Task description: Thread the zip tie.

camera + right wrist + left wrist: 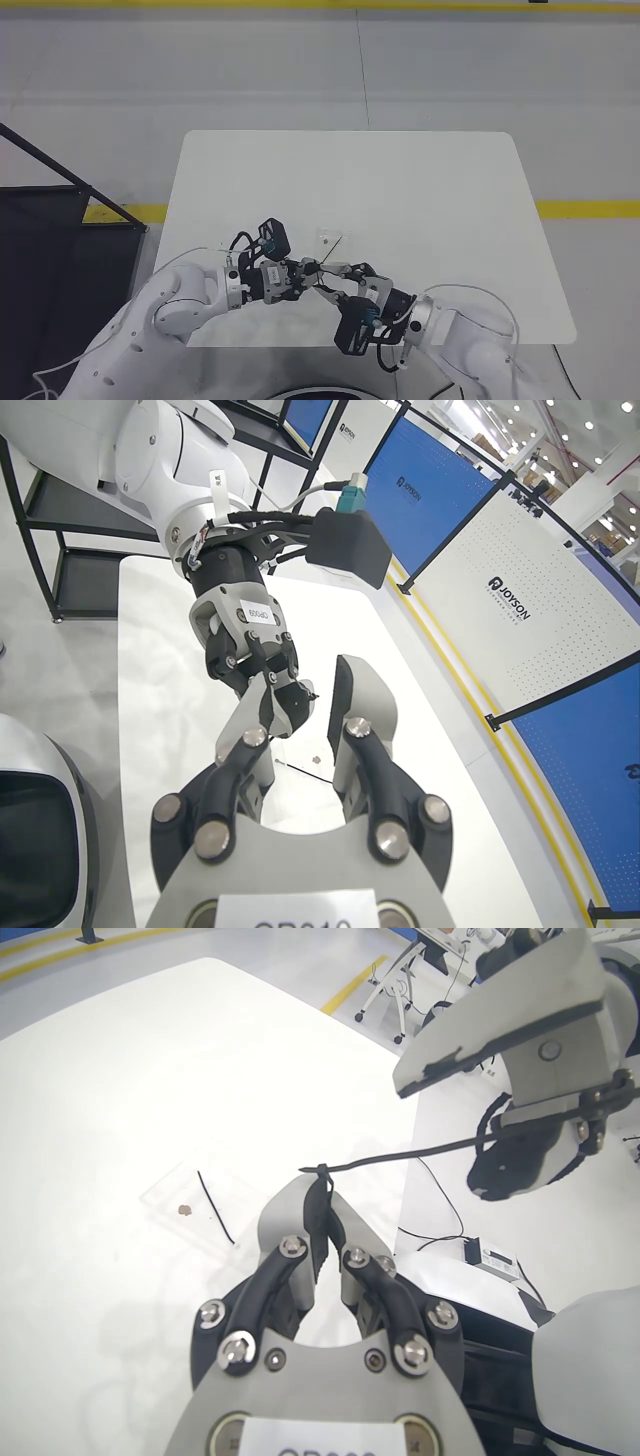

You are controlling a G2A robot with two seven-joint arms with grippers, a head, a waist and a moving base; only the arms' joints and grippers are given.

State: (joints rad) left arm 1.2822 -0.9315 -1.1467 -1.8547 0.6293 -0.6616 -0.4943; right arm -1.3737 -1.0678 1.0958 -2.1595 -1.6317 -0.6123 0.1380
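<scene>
My left gripper (320, 1200) is shut on a black zip tie (380, 1159), well above the table's front part. The tie's small head (322, 1170) sits just above the fingertips. Its thin strap runs away from the head and passes between the spread fingers (500, 1028) of my right gripper (495, 1128), touching neither that I can see. In the right wrist view my right gripper (300, 695) stands open, with the left gripper (287, 700) close in front of it. In the top view the left gripper (303, 270) and the right gripper (332, 280) meet tip to tip.
A clear plastic sheet (170, 1193) lies flat on the white table (400, 180) just beyond the grippers, with a second black zip tie (215, 1213) and a small brown speck (185, 1209) on it. The sheet (328, 240) lies near the table's middle. The table's front edge is near both wrists in the top view.
</scene>
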